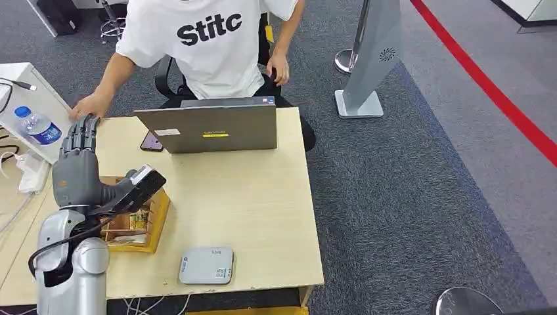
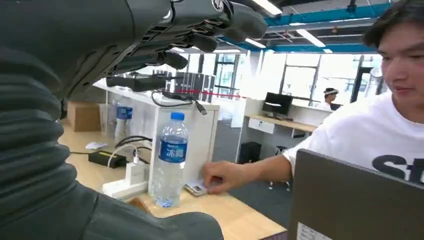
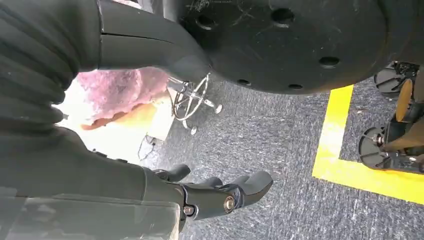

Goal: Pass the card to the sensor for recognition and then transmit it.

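Left hand (image 1: 79,167) raised over the pale wooden table (image 1: 263,210), fingers (image 1: 82,134) stretched straight and apart, thumb out to the right. At the thumb tip, a dark flat shape with a pale edge: held object or part of the hand, cannot tell. Directly below the thumb, an open wooden box (image 1: 156,226). Just past the fingertips, a seated person's hand (image 1: 89,105) pressing a small, pale, flat card-like piece (image 2: 196,188) onto the table corner. Left of the fingers, a standing water bottle (image 1: 38,126) with a blue label. Beyond the thumb, a grey laptop (image 1: 210,128). Nearer the robot and right of the hand, a flat grey-white reader box (image 1: 207,266). Right hand (image 3: 220,192) hanging over grey carpet, fingers loosely bent, apart, holding nothing.
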Tool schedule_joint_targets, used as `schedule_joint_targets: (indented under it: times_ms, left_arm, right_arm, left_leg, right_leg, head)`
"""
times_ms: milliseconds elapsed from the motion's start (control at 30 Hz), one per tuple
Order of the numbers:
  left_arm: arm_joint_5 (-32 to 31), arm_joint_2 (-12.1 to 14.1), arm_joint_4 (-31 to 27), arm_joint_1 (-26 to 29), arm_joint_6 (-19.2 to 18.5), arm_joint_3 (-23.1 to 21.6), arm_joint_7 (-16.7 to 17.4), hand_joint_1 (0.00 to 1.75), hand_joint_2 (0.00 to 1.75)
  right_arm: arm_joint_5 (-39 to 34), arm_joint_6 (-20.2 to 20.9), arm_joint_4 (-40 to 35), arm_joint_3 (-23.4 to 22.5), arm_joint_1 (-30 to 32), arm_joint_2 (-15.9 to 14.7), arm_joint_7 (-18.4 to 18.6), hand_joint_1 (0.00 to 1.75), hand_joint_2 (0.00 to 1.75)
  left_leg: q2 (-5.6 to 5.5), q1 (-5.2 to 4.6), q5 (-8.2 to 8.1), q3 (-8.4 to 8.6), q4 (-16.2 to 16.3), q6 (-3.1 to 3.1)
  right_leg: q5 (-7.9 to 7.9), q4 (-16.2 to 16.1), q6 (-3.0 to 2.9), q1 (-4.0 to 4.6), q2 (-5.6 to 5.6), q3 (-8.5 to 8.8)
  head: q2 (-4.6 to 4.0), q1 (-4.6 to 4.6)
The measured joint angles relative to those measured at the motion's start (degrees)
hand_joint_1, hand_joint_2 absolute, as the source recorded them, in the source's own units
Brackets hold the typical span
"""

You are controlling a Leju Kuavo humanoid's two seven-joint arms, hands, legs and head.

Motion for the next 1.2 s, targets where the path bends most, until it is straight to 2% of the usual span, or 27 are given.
schedule_joint_targets:
  times_ms: [167,267,533,1200]
  left_arm:
    - [1.6,0.2,-2.6,2.0,-4.8,-2.7,-0.9,0.00,1.75]
    - [1.9,2.0,-3.6,3.4,-7.1,-6.4,-0.9,0.00,1.75]
    - [2.4,4.4,-4.6,4.7,-7.5,-10.2,-0.8,0.00,1.75]
    - [2.5,5.5,-4.7,4.8,-7.5,-11.4,-0.8,0.00,1.75]
  right_arm:
    - [-1.6,-0.2,0.1,0.3,0.0,0.0,0.0,0.00,1.75]
    - [-2.6,-0.2,0.2,0.4,0.0,0.0,-0.2,0.00,1.75]
    - [-2.9,-0.2,0.4,0.9,0.0,0.0,-0.2,0.00,1.75]
    - [-2.9,-0.2,0.5,1.2,0.0,0.0,-0.2,0.00,1.75]
  left_leg:
    - [-0.01,0.00,0.00,-0.01,0.0,0.00]
    - [0.01,0.00,-0.01,0.00,0.0,0.00]
    - [0.00,0.00,0.00,0.00,0.0,0.00]
    - [0.00,0.00,0.00,0.00,0.0,0.00]
  right_leg:
    - [0.00,0.0,0.00,0.00,-0.01,0.00]
    - [0.00,0.0,0.00,0.00,0.01,-0.01]
    - [0.00,0.0,0.00,0.00,-0.01,0.00]
    - [0.00,0.0,0.00,0.00,-0.01,0.00]
  head:
    - [0.00,-0.02]
    - [0.00,-0.02]
    - [-0.02,-0.02]
    - [0.00,-0.02]
